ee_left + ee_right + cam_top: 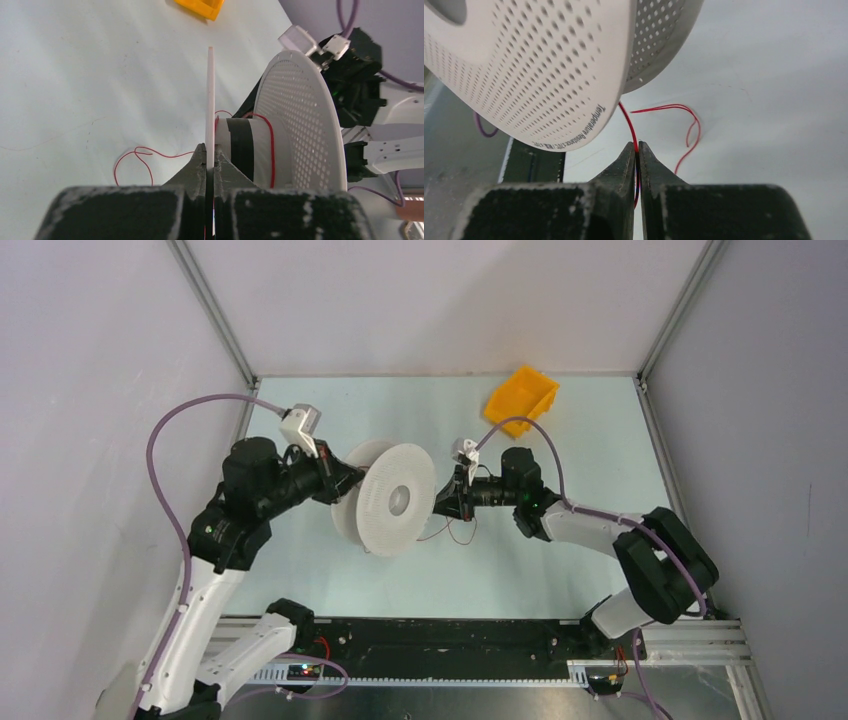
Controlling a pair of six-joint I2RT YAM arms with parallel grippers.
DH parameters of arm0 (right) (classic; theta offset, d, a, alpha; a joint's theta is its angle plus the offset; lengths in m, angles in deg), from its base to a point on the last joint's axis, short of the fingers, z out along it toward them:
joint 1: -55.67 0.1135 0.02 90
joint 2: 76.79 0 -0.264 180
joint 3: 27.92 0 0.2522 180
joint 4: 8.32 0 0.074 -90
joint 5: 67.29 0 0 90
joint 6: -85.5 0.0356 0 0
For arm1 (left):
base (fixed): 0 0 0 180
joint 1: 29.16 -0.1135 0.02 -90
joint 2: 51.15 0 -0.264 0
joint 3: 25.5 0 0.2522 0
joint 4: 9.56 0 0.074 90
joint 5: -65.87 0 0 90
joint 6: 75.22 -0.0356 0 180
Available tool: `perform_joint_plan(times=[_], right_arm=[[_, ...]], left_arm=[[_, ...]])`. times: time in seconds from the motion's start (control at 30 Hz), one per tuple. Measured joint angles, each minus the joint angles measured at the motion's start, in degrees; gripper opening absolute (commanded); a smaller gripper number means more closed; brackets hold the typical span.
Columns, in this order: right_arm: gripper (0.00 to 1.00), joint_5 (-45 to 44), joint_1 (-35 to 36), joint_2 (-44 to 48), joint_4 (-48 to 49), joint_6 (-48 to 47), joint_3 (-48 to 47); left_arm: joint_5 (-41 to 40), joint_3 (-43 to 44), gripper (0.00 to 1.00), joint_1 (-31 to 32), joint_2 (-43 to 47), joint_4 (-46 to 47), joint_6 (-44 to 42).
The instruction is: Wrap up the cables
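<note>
A white spool [395,500] with perforated flanges stands on edge above the middle of the table. My left gripper [210,152] is shut on the thin rim of one flange [210,100], seen edge-on. The cable, a very thin red wire [272,145], runs round the spool's hub beside a black band. From there the wire [628,122] passes under the flange [524,65] into my right gripper [637,146], which is shut on it just right of the spool [445,502]. A loose loop of the wire [691,125] hangs in the air below my right gripper.
An orange bin [521,396] sits at the far right of the table. A black rail [450,645] runs along the near edge between the arm bases. Purple hoses [170,490] arc over both arms. White walls close in the left, back and right.
</note>
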Motion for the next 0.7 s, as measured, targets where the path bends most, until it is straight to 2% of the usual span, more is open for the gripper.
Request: perform_joint_plan(times=[0.3,0.57,0.7], right_arm=[[0.15,7.56,0.13,-6.93,19.34,9.46,4.26],[0.23,9.07,1.64,-15.52,38.86,21.68,4.76],[0.23,8.7,4.09,-18.69,43.19,23.8,4.76]], left_arm=[[0.33,0.72,0.0,-1.09,1.01,0.85,4.24],[-2.05,0.72,0.0,-1.7,3.39,4.46,8.31],[-2.89,0.44,0.0,-2.05,4.22,6.45,10.32]])
